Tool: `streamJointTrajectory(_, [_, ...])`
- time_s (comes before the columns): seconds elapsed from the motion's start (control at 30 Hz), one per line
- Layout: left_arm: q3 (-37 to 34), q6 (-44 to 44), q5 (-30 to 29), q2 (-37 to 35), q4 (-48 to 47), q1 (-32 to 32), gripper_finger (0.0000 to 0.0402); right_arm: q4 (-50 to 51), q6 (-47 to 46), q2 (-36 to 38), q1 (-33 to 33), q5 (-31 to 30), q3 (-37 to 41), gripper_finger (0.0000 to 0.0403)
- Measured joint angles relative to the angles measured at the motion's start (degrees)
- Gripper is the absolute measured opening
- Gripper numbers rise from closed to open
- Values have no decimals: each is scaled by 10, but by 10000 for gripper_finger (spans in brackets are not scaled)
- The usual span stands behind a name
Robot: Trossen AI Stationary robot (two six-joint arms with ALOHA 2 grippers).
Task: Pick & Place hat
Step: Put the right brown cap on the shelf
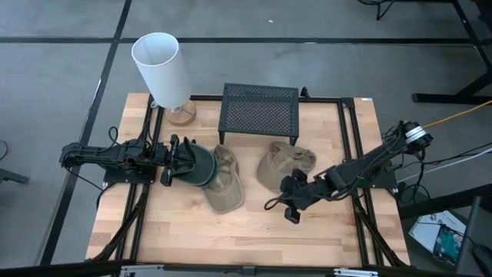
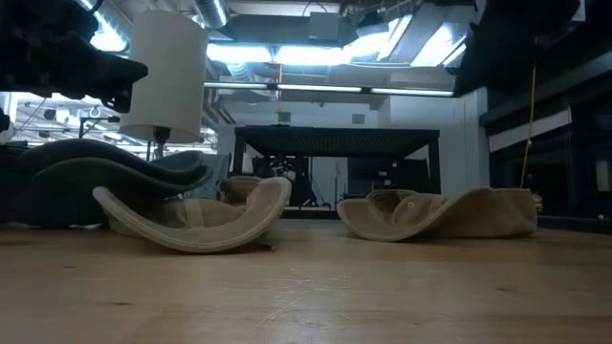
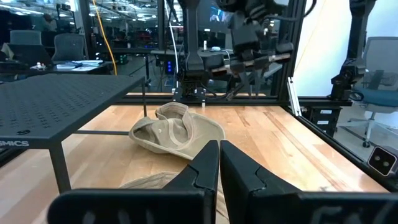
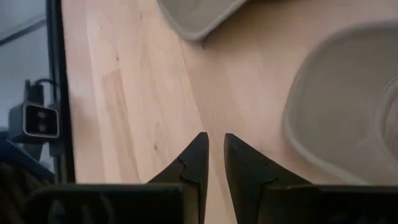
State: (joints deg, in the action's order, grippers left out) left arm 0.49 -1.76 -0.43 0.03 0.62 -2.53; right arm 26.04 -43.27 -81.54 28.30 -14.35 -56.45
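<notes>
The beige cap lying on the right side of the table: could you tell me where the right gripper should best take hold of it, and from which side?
I would grip the beige cap by its rim on the near side. It lies upside down, opening upward, so the edge stands free for one finger inside and one outside. The right gripper, empty, is already just in front of it; coming from above at that edge looks easiest.

On the wooden tabletop, a white cylindrical lamp stands at the back left, a black perforated metal stand beside it. Before the stand lie a dark green cap, touching a tan cap, and a second tan cap to the right.
</notes>
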Motion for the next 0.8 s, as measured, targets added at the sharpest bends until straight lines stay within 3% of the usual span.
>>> streamJointTrajectory(0.23, [0,0,0,0,0,0,13,24,115,-32,0,47,0,53])
streamJointTrajectory(0.57, [0,0,0,0,0,0,12,117,134,-52,-12,48,0,57])
streamJointTrajectory(0.8, [0,0,0,0,0,0,9,135,170,-57,-13,-14,0,119])
